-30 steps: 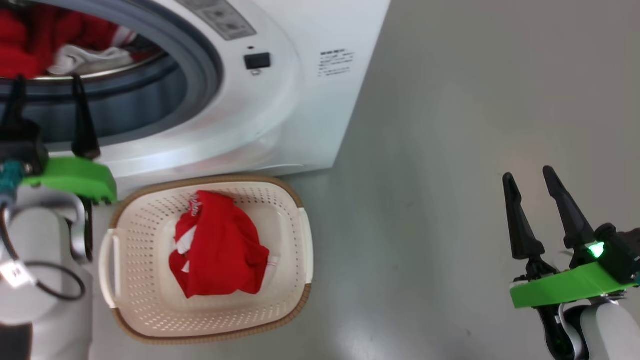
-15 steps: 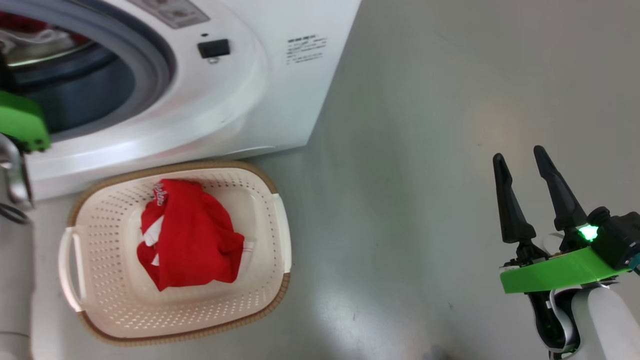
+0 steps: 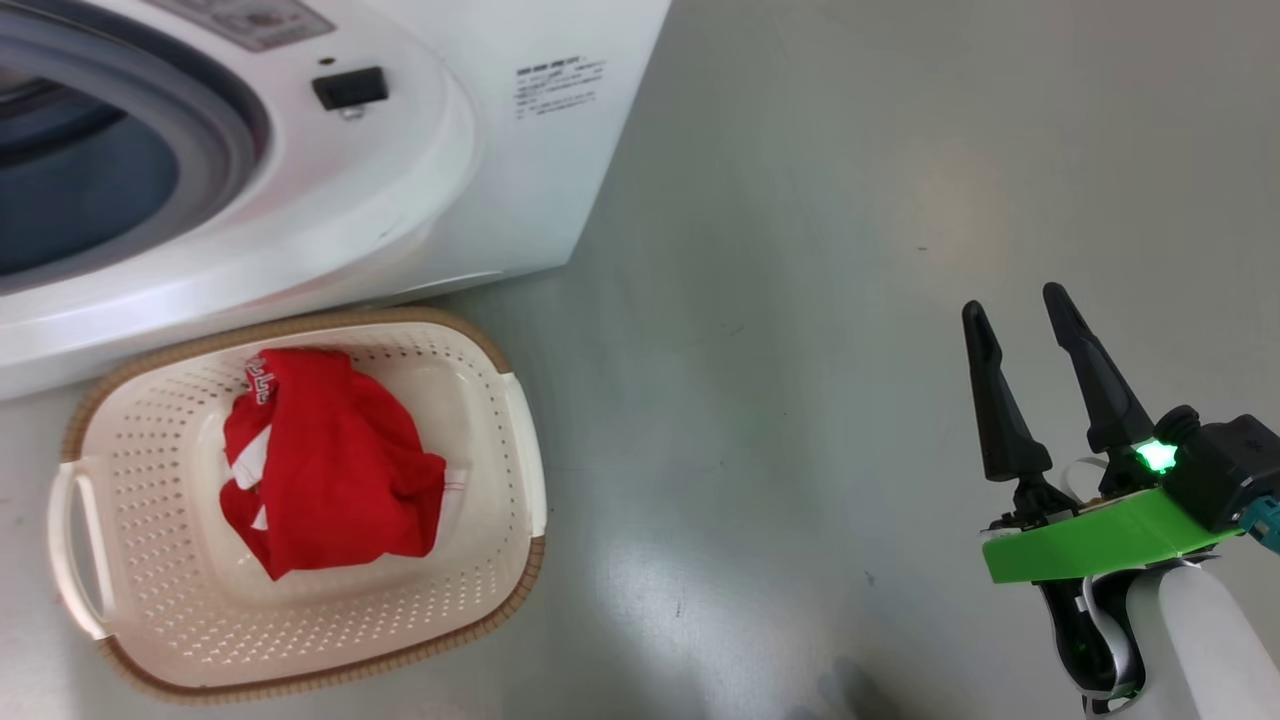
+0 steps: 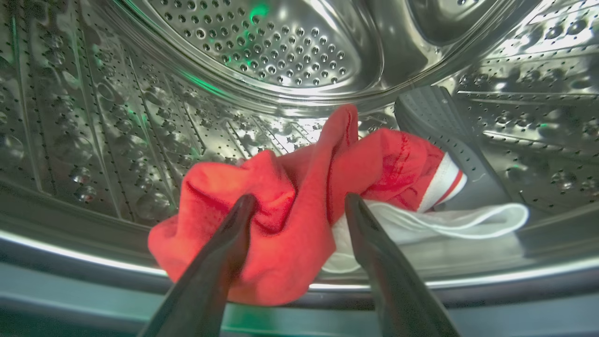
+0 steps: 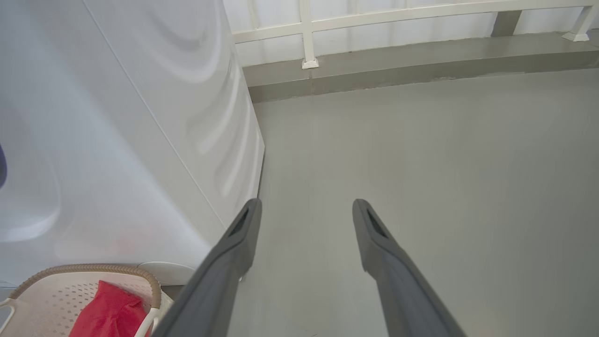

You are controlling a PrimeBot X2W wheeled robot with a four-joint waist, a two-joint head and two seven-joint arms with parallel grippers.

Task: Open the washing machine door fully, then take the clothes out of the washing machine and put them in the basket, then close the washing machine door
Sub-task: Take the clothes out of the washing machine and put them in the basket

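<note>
- Washing machine [image 3: 480, 150]: a white front-loader at the upper left of the head view. Its mouth is uncovered, with a grey-blue gasket [image 3: 235, 130] ringing the dark opening. A black latch block [image 3: 350, 88] and a small printed label [image 3: 555, 88] sit on the front panel.
- Basket [image 3: 150, 520]: cream, perforated, with a brown rim. It stands on the grey floor [image 3: 850, 250] just in front of the machine, below the mouth. One red garment [image 3: 330, 470] lies crumpled in its middle, showing white trim and lettering.
- Left pincer [image 4: 299, 199]: inside the steel drum [image 4: 281, 51], fingers wide apart. A bunched red jersey [image 4: 290, 252] lies on the drum's bottom near the lip, and a raised fold of it stands between the two fingertips. I cannot tell whether the tips press the cloth. Nothing is clamped.
- White cloth [image 4: 444, 224] with a red-and-white striped cuff lies just beside the red bunch, on its right in the wrist view, against a grey ribbed paddle [image 4: 449, 140].
- Right pincer [image 3: 1013, 298]: well to the right of the machine and basket, over bare floor, fingers apart and holding nothing. A green light [image 3: 1157, 457] glows at its wrist.
- Right wrist view: the machine's plain side wall is on the left and a corner of the basket with red cloth is at the bottom left. A white railing [image 5: 309, 32] runs along the far end of the floor.
</note>
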